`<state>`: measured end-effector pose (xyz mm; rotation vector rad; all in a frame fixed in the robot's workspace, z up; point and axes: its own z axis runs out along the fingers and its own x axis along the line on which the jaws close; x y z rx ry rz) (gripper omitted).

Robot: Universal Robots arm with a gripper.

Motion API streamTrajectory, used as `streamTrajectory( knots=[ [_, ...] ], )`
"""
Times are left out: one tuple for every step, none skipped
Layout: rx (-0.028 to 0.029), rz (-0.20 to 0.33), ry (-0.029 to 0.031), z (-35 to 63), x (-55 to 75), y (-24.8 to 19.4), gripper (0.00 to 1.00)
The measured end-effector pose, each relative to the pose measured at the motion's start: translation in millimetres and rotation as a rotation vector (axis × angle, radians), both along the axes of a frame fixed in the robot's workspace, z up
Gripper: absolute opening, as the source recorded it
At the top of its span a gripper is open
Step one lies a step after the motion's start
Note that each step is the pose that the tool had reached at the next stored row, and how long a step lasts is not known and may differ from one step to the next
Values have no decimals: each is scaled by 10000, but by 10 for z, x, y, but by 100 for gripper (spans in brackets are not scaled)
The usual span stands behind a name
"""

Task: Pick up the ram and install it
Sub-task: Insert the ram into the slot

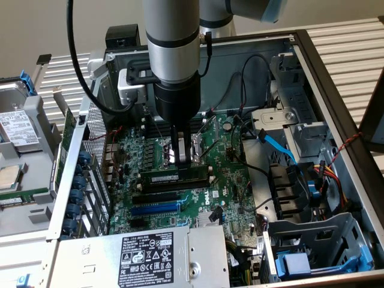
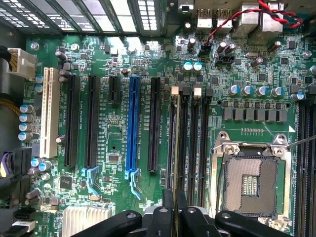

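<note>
Exterior view: gripper [image 1: 182,159] is low over the board [image 1: 231,180], fingers clenched on the top edge of the ram [image 1: 161,179]. The ram lies level among the black slots. Cannot tell how deep it is seated.

Wrist view: gripper [image 2: 174,210] pinches the ram [image 2: 174,148], seen edge-on. It sits at the outermost of the memory slots [image 2: 190,148], on the side away from the socket [image 2: 249,185].

Judgement: hold the stick upright and parallel to its slot and push straight down, evenly. Any tilt risks jamming one end.
</note>
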<state>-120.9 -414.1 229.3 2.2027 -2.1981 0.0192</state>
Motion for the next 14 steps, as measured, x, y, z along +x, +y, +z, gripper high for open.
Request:
streamTrajectory(
  knots=[
    [0,0,0,0,0,-1,13],
    [-1,1,0,0,0,-1,13],
    [0,1,-1,0,0,-1,13],
    [1,1,-2,0,0,-1,13],
    [2,0,-3,1,0,-1,13],
    [2,1,-4,2,0,-1,13],
    [3,1,-4,4,1,-1,13],
    [9,1,-7,8,1,-1,13],
    [10,1,-3,13,0,-1,13],
    [17,1,-5,14,1,0,13],
    [18,1,-5,14,1,0,13],
    [18,1,-5,15,1,-1,13],
    [17,0,-5,16,0,-2,13],
    [17,1,-5,16,0,-4,13]
  ],
)
